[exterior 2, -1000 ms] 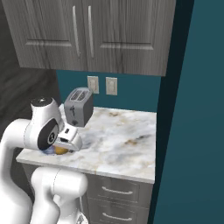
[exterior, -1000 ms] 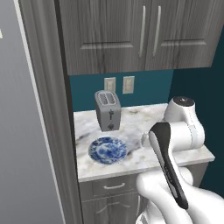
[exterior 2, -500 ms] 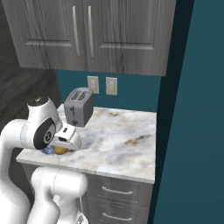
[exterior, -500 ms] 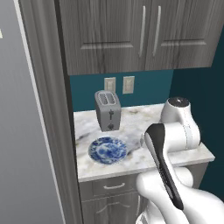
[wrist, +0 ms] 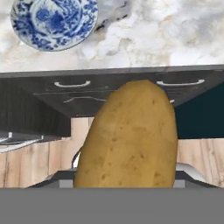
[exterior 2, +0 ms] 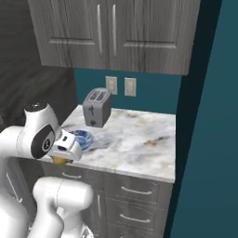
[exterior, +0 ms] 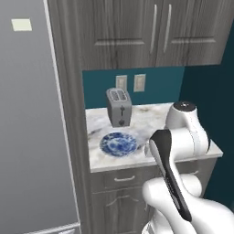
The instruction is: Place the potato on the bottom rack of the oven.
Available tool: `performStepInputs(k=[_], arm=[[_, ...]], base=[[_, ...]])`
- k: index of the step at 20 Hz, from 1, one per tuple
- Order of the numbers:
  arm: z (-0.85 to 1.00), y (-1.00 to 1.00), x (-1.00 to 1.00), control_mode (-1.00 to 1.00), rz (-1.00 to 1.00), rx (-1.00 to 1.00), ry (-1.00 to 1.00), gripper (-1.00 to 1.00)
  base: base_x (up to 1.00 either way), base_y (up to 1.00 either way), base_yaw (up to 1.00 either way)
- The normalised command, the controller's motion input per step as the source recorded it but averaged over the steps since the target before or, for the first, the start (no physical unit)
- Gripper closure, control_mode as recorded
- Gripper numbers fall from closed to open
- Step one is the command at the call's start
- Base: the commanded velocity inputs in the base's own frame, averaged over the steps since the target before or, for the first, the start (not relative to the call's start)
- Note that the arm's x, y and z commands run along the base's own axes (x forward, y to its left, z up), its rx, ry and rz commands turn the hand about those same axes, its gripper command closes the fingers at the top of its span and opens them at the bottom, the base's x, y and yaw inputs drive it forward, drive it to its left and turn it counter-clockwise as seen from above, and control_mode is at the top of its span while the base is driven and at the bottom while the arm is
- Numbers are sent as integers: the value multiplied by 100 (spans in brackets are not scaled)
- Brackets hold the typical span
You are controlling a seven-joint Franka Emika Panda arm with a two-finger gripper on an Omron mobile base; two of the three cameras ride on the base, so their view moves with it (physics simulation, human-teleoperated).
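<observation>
On my hand view the potato [wrist: 131, 140] takes up most of the middle: a smooth, golden-brown oval with faint darker speckles, standing lengthwise out of the gripper [wrist: 124, 181], whose fingers are clenched on its lower end. From my right base view I can just make out a sliver of its orange-brown skin [exterior 2: 59, 161] under the white hand, held off the front edge of the counter and not resting on anything. The counter [exterior 2: 135, 144] is pale marble with grey and tan veining. On it sits a blue-and-white patterned plate [exterior: 119, 143] near the front, with a silver two-slot toaster [exterior: 119, 107] behind it toward the teal wall. Two pale outlets [exterior: 130, 82] are set in that wall. Grey wood-grain upper cabinets [exterior: 151, 34] hang above, and grey drawers [exterior 2: 135, 191] with slim silver pulls run below the counter. Light wooden flooring [wrist: 39, 164] shows underneath on my hand view.
</observation>
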Motion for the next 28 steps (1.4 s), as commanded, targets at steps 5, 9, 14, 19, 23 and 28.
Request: performStepInputs(k=[5,9,14,19,23,28], arm=[[0,0,0,100,0,0,0,100],[0,0,0,100,0,0,0,100],[0,0,0,100,0,0,0,100],[0,0,0,100,0,0,0,100],[0,0,0,100,0,0,0,100],[0,0,0,100,0,0,0,100]], base=[[-57,88,29],[-33,100,35],[-3,100,33],[1,100,18],[10,100,1],[6,94,-11]])
